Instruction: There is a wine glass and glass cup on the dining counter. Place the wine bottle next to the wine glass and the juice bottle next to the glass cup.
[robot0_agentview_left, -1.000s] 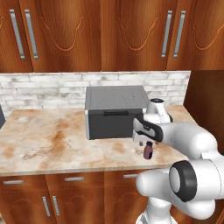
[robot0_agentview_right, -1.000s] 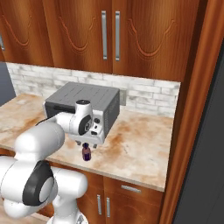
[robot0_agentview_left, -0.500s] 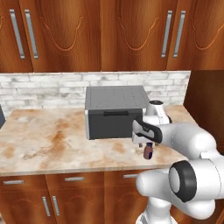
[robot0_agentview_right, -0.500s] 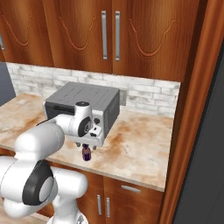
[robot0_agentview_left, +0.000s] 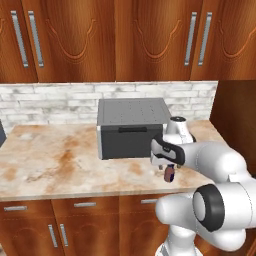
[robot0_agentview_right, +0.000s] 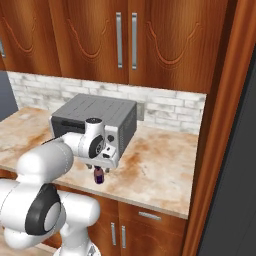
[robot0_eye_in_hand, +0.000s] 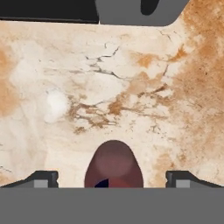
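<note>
My gripper hangs low over the front part of a marbled beige-orange wall counter, pointing straight down. In the right base view the gripper sits just above the stone, in front of the near corner of a dark grey microwave.

The juice bottle stands upright on that counter directly beneath my hand, a short maroon body showing below the gripper housing. From the right base view the juice bottle shows the same way, its upper part hidden behind my hand, its base touching the stone near the counter's front edge.

In the hand view the juice bottle lies centred between my two fingertips, seen from above as a rounded maroon shape. The gripper stands wide: each dark tip is well clear of the bottle, with bare counter visible in the gap on both sides. Nothing is held.

The microwave stands behind the bottle, its lower edge visible along the top of the hand view. The bottle is near it but apart from it.

Behind the counter runs a pale brick backsplash, with brown wood cabinets above carrying vertical metal handles. Drawer fronts with handles show below the counter edge in both base views.
</note>
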